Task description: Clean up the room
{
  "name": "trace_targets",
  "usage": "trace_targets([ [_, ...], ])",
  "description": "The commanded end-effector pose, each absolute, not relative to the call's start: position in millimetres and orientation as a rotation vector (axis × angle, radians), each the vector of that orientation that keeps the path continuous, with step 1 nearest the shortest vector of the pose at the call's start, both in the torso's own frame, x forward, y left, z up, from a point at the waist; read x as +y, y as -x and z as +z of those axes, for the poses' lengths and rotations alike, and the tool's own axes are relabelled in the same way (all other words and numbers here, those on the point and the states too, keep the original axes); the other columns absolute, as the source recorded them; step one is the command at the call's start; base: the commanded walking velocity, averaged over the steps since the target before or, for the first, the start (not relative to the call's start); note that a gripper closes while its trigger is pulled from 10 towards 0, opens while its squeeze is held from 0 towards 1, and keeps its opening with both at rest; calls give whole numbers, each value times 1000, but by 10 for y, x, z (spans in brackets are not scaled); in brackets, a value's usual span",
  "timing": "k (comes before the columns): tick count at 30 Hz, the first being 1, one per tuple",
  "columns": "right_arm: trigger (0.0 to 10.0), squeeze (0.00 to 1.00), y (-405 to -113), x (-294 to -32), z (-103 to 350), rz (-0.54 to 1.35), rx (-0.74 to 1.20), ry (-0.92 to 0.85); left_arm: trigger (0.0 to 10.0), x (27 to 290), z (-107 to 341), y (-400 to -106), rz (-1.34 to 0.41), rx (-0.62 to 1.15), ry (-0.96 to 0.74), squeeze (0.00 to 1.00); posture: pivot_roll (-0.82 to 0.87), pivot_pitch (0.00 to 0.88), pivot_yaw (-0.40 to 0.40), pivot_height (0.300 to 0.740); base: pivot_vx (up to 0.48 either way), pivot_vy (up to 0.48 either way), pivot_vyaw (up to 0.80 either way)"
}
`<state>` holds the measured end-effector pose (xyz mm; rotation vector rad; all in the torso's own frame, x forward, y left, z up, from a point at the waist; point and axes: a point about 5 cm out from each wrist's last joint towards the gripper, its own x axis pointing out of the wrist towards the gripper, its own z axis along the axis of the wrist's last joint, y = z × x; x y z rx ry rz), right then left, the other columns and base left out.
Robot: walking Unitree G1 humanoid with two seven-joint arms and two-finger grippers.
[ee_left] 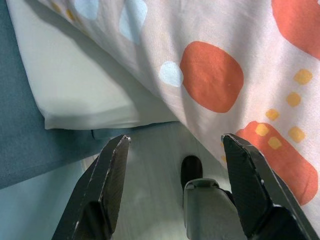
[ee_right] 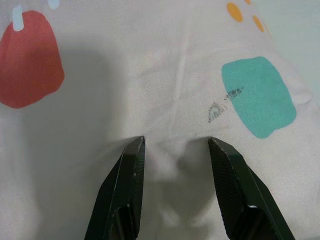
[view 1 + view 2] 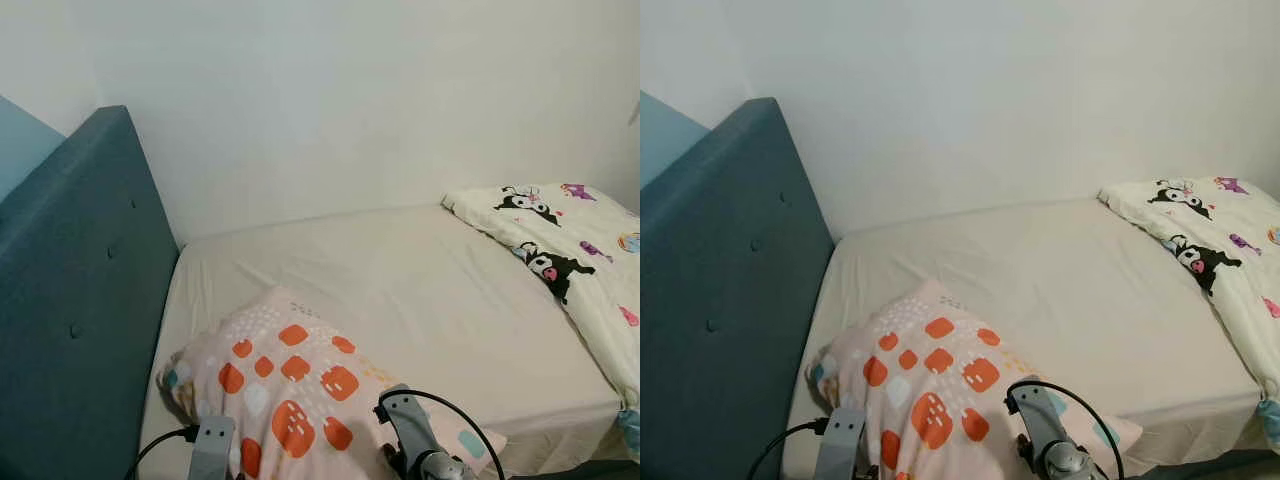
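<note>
Orange-spotted pink pillow (image 3: 300,385), teal headboard (image 3: 80,300), cream sheet (image 3: 420,290).

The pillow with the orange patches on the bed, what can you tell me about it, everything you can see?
The pillow is soft, pale pink fabric printed with orange blobs, small white and yellow dots and a few teal patches. It lies flat and slightly rumpled at the near corner of the cream mattress, close to the blue headboard. The right end effector presses its open fingertips into the cloth, denting it; the left end effector hangs open beside the pillow's edge.
</note>
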<state>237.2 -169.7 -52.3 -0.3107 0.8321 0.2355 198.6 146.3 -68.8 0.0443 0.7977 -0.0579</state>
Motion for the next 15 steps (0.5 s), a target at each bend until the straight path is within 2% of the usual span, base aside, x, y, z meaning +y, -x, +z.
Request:
trace_targets([
  [1, 10000, 0, -2355, -1679, -539, 246, 844, 315, 10000, 1487, -709, -1952, -54, 814, -51, 0, -103, 0, 9, 740, 0, 0, 0],
  [15, 10000, 0, -2351, -1630, -547, 256, 840, 315, 10000, 1534, -708, -1947, -57, 815, -63, 0, -94, 0, 14, 740, 0, 0, 0],
])
